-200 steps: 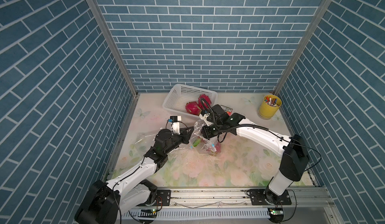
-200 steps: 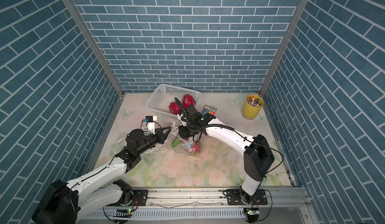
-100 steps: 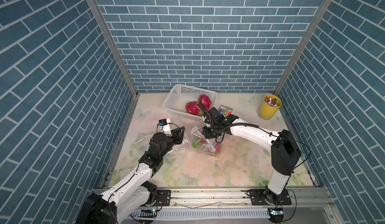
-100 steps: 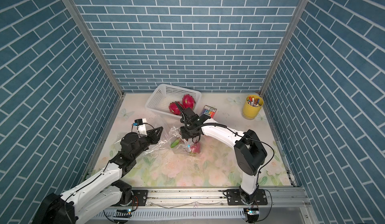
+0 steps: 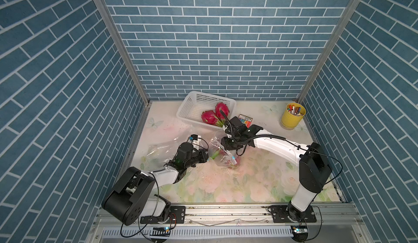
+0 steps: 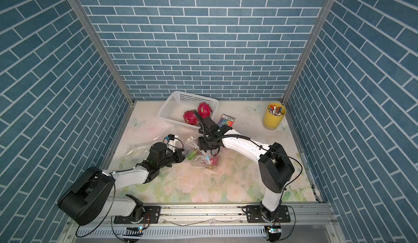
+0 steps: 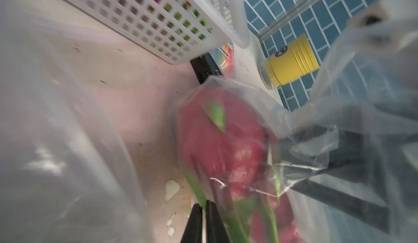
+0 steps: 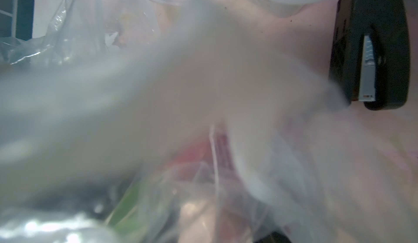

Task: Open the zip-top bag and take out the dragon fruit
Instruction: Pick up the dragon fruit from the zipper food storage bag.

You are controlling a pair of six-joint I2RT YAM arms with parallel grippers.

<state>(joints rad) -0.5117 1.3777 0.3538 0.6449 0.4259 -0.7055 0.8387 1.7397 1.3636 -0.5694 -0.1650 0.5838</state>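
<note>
The zip-top bag is clear, glossy, crinkled plastic film; the basket is white perforated plastic, matt; the yellow cup looks ribbed and smooth.

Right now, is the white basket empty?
No, in a top view the white basket holds two pink dragon fruits lying side by side.

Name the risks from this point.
1. The left gripper is shut beside the dragon fruit; it may hold only thin film, which could slip.
2. The zip-top bag drapes over the right wrist camera, so the right gripper works nearly blind and might snag plastic.
</note>
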